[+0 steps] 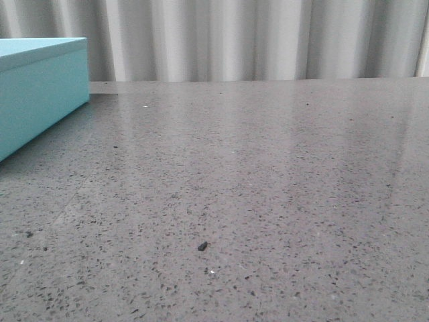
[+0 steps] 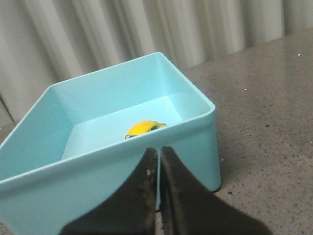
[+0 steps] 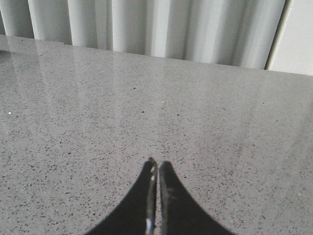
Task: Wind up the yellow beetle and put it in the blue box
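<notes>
The yellow beetle [image 2: 143,129] is lying inside the open blue box [image 2: 190,142], so storage appears done. The left tool [image 2: 159,161] is hanging clenched and empty just outside the near wall, presumably clear after release. The right tool [image 3: 156,171], also clenched and empty, is idling over bare tabletop [image 3: 146,107]. In the front view the box is sitting at ten o'clock.
</notes>
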